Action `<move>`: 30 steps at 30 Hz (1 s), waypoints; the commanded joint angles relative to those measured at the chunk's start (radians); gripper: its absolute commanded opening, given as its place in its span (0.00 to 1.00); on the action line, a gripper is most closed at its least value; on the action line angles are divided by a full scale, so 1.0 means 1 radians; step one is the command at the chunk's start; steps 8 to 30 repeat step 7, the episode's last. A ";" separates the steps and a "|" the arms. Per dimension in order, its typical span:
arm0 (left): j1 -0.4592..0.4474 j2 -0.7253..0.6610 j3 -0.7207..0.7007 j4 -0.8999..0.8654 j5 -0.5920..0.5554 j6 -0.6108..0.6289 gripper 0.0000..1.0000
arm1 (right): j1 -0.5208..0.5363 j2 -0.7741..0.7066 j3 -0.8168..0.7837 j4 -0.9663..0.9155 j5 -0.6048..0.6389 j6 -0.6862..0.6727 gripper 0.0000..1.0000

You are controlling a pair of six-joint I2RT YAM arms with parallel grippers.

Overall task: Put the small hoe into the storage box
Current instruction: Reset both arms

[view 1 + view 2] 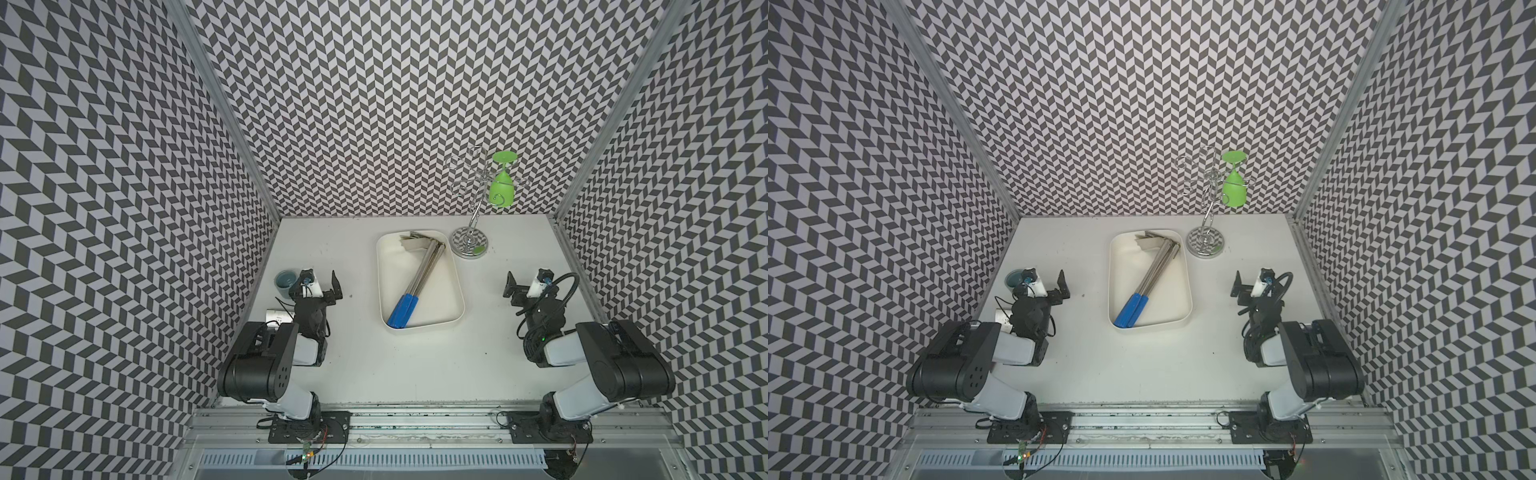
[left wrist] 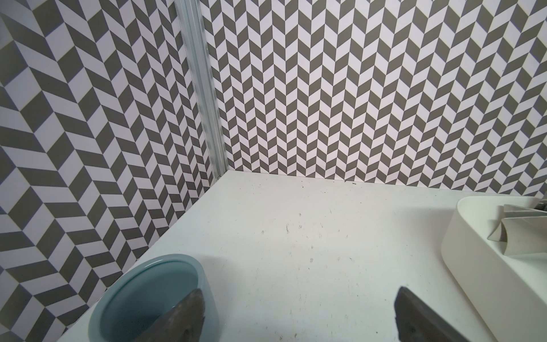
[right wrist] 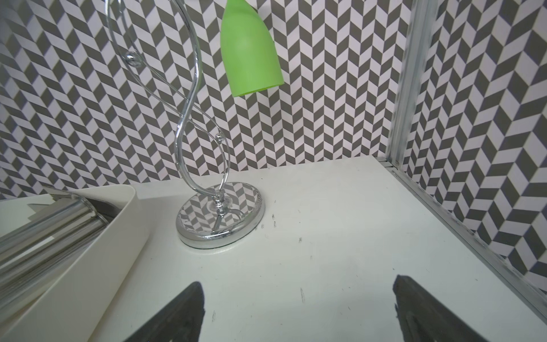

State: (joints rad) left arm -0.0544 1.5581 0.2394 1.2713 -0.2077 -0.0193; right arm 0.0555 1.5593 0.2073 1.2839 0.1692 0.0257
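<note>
While my left gripper (image 2: 299, 314), beside a cup (image 2: 142, 299), and right gripper (image 3: 296, 296) hang released, a chrome rack (image 1: 471, 246) stands just beside the storage box (image 1: 379, 286). Two blue-handled small hoes (image 1: 422, 274) lie diagonally inside it.

Your left arm (image 1: 257, 374) and right arm (image 1: 623, 370) match: rounded black joint housings, pale grey links between them, matte black jaws. Each stands on a black base plate (image 1: 332, 426) held by screws. You have a white block (image 1: 312, 287) at each wrist, and a black cable (image 1: 577, 286) curls beside the right one. A green light (image 1: 543, 339) glows on the right arm.
</note>
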 commanded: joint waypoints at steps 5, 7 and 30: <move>0.003 0.000 0.006 0.011 0.004 0.005 1.00 | 0.000 0.013 -0.014 0.121 0.053 0.011 0.99; 0.006 -0.002 0.005 0.009 0.013 0.004 1.00 | 0.000 0.013 -0.013 0.120 0.053 0.012 0.99; 0.006 -0.002 0.005 0.009 0.013 0.004 1.00 | 0.000 0.013 -0.013 0.120 0.053 0.012 0.99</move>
